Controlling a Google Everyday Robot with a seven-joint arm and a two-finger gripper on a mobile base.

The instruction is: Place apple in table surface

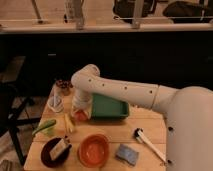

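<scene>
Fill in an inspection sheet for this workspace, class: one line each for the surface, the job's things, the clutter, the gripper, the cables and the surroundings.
Surface: table surface, pale wooden slats, holding many items.
Job's things: apple at the gripper, just left of the green tray; whether it touches the wood cannot be told.
Clutter: orange bowl, dark bowl, blue sponge, white-handled brush, green and yellow items at the left edge.
Gripper: gripper at the tray's left end, around the apple.
Cables: nothing seen.
Surroundings: dark wall behind, pale ledge with posts above.
</scene>
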